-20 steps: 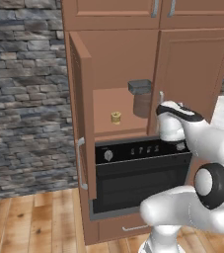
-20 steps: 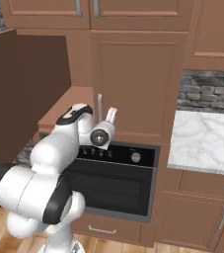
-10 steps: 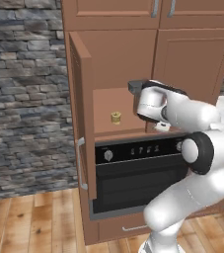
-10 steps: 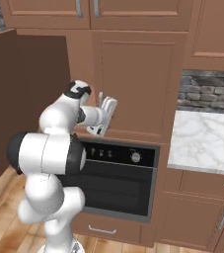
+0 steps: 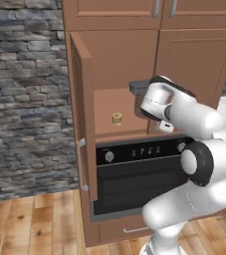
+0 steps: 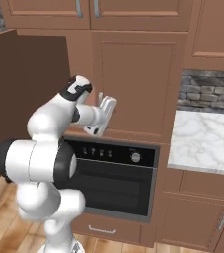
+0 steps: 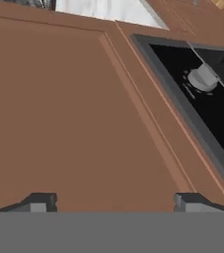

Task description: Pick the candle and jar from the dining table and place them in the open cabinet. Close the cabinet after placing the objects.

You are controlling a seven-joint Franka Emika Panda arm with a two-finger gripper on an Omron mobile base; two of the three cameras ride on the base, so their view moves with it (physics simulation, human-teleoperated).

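Now, only the cabinet door is left to be closed.
Held apart and empty, the end effector (image 7: 115,201) is pointed at the shut right door; the candle (image 5: 116,118) and jar (image 5: 140,92) are seen inside the cabinet (image 5: 113,62), its left door (image 5: 83,124) swung wide.

Brown wooden panelled cabinet door (image 7: 69,113) fills the left and centre | black oven front (image 7: 207,118) with grey knob (image 7: 202,79) at right | dark finger tips (image 7: 39,201) spread wide at the bottom edge

candle (image 5: 116,118) and jar (image 5: 139,88) inside the open cabinet (image 5: 117,69), jar right of candle, oven (image 5: 134,174) below
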